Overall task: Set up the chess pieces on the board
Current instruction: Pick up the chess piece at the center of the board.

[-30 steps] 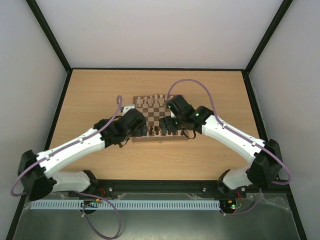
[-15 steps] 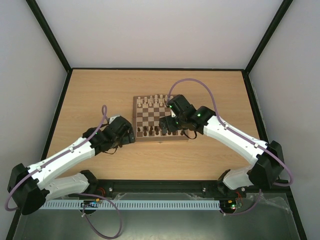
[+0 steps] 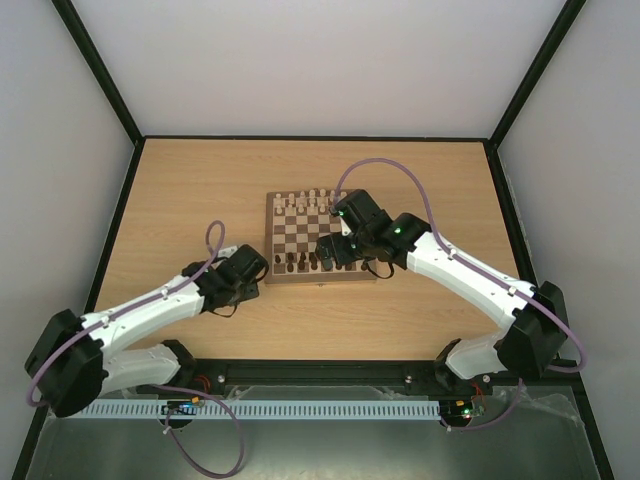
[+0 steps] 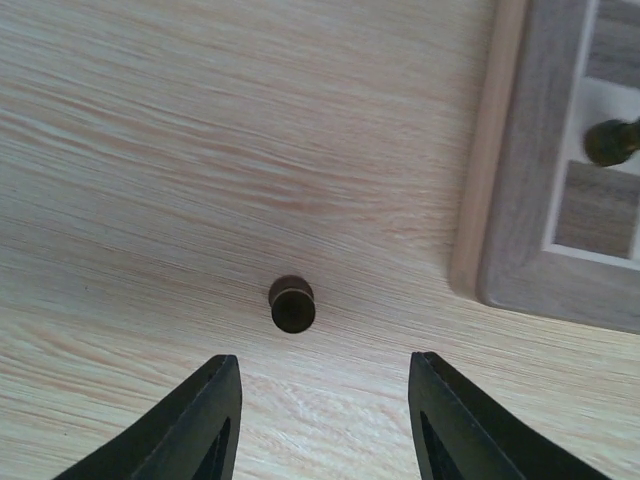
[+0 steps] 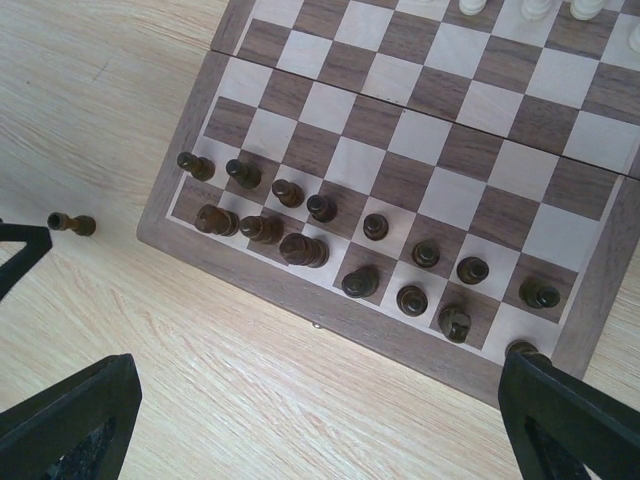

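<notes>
Square checkered wooden chessboard (image 5: 197, 100) lying mid-bench. Dark brown turned pieces (image 5: 375, 227) standing in its two near rows, pale cream ones (image 5: 540, 8) along the far edge. One dark rook (image 4: 292, 305) sitting off the board on the light wood bench (image 4: 150, 150), just beside the board's near left corner. Left gripper (image 4: 325, 375) hovering by it, fingers apart, gripping nothing. Right gripper (image 5: 315, 380) hanging over the board's near edge, fingers spread wide, empty.

Pieces (image 5: 300, 248) on board (image 5: 440, 130), stray piece (image 4: 292, 305) left of it

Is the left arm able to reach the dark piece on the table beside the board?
Probably yes. The left gripper hangs just above the dark piece, jaws apart; nothing lies between, and the board edge is well aside.
</notes>
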You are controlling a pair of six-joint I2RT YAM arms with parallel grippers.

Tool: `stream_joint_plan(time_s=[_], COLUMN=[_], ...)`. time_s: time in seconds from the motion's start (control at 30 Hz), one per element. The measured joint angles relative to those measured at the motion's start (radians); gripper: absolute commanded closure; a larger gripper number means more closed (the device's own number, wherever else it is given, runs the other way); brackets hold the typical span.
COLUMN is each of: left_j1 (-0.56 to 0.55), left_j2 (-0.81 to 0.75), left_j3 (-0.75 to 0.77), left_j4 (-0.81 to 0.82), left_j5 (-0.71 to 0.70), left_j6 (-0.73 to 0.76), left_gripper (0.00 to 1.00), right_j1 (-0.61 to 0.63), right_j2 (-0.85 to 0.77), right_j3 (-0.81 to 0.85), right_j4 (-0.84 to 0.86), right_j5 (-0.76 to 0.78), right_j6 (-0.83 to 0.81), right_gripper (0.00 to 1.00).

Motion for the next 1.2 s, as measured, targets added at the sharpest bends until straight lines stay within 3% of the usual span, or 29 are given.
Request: stream_joint_plan(time_s=[0.27, 0.47, 1.2], left_j1=[0.001, 0.029, 0.050], left_j2=[0.107, 0.121, 0.186], left_j3=[-0.026, -0.027, -0.027], left_j4=[0.047, 0.082, 0.142], left_j5=[-0.019, -0.035, -0.034], left_j6=[-0.004, 0.002, 0.040], left_gripper=[0.53, 0.64, 0.81], right_j1=[0.001, 0.001, 0.002], right_j2=[0.000, 0.000, 0.000], right_j3=[-0.006, -0.014, -0.016], right_j4=[0.003, 0.003, 0.003], right_j5=[-0.011, -0.017, -0.018], right_j6=[0.000, 0.000, 0.000], right_gripper=[0.01, 0.01, 0.01])
